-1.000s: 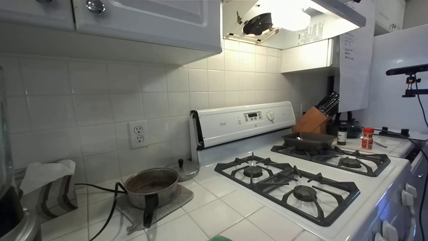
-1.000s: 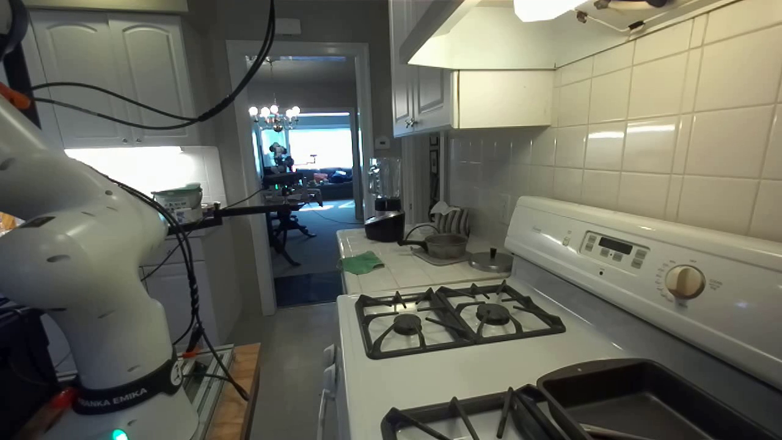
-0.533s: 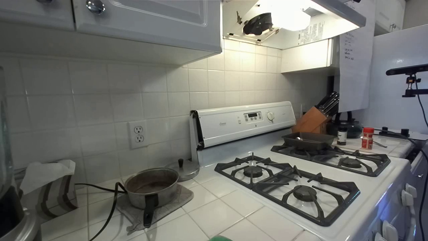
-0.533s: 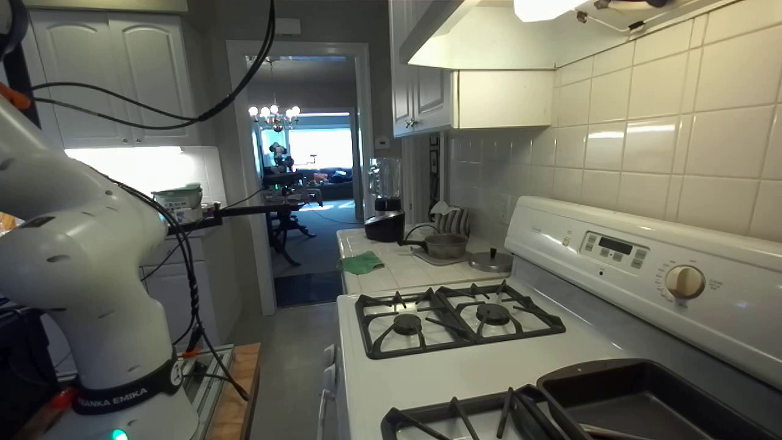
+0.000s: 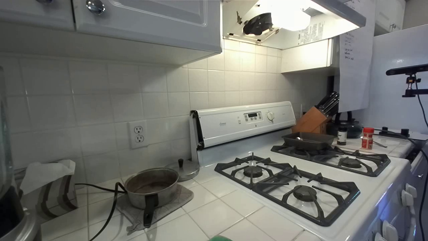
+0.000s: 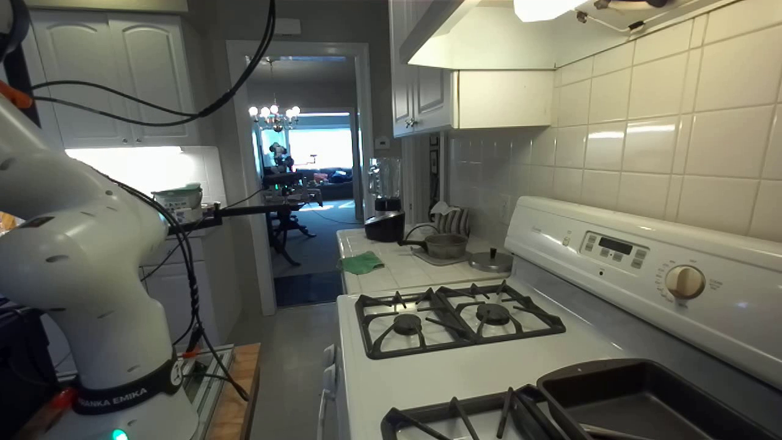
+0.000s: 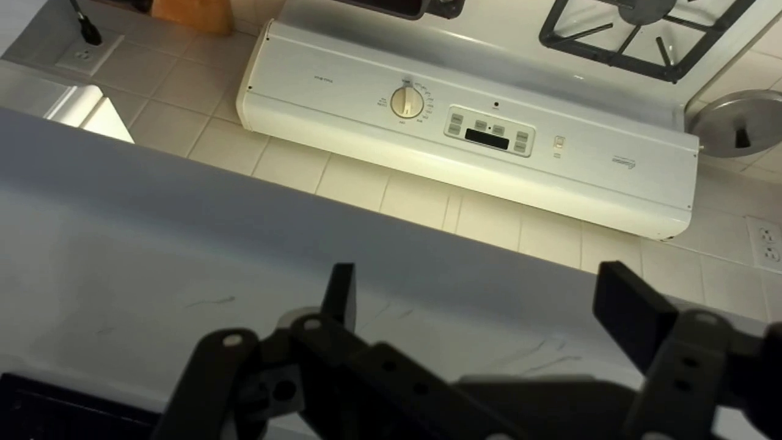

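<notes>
One black gripper (image 7: 486, 305), spread wide. Hangs close to the pale hood (image 7: 415, 263) above the white stove (image 6: 464, 366) with a dark pan (image 6: 660, 409) on top. Cannot tell about touching.

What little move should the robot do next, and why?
Maybe lower the open gripper a little: nothing sits between its fingers, and in the wrist view the range hood shows behind them, while the stove is below that hood. That might clear it.
</notes>
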You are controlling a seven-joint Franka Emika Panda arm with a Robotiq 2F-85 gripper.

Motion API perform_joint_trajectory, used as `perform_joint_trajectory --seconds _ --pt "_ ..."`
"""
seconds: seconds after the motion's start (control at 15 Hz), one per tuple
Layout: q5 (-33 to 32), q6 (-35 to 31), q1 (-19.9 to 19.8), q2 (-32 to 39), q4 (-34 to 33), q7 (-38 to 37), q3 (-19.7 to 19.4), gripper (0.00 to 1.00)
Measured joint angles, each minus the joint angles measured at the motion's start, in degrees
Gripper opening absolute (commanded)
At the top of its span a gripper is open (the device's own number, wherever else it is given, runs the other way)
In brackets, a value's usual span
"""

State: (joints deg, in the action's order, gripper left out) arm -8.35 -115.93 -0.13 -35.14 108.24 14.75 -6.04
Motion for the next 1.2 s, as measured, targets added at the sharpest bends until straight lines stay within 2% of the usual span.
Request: perform_joint_trajectory --seconds 1.2 --pt "0.0 -2.0 -0.5 2.1 -4.0 0.3 -0.5 1.0"
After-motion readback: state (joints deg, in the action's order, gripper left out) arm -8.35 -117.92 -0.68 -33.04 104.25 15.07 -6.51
